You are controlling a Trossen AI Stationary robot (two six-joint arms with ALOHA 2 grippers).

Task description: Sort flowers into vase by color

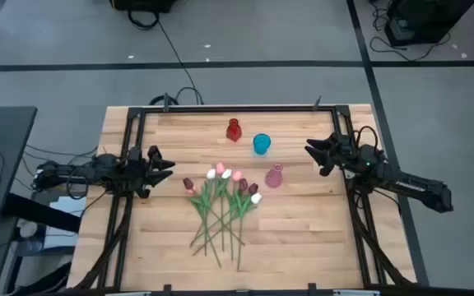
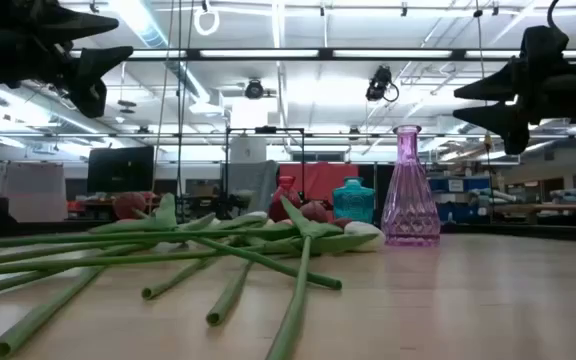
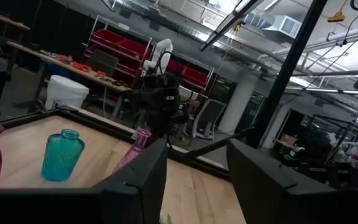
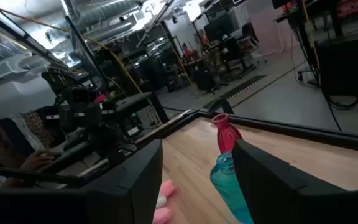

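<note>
A bundle of tulips (image 1: 223, 204) lies flat on the table's middle, heads toward the far side, white, pink and dark maroon, green stems (image 2: 168, 262) fanning toward the near edge. Three small vases stand near them: red (image 1: 234, 130) and teal (image 1: 261, 144) beyond, pink (image 1: 274, 176) just right of the heads. My left gripper (image 1: 166, 164) hovers open above the table's left side, pointing right. My right gripper (image 1: 313, 151) hovers open at the right, pointing left toward the vases. In the low view the pink vase (image 2: 409, 190) stands upright to the right of the flower heads.
A black frame runs along the table's edges (image 1: 220, 108). Bare wood lies on the near side (image 1: 303, 247) and between each gripper and the flowers. The left wrist view shows the teal vase (image 3: 61, 155); the right wrist view shows the red vase (image 4: 225, 134) and teal vase (image 4: 232, 186).
</note>
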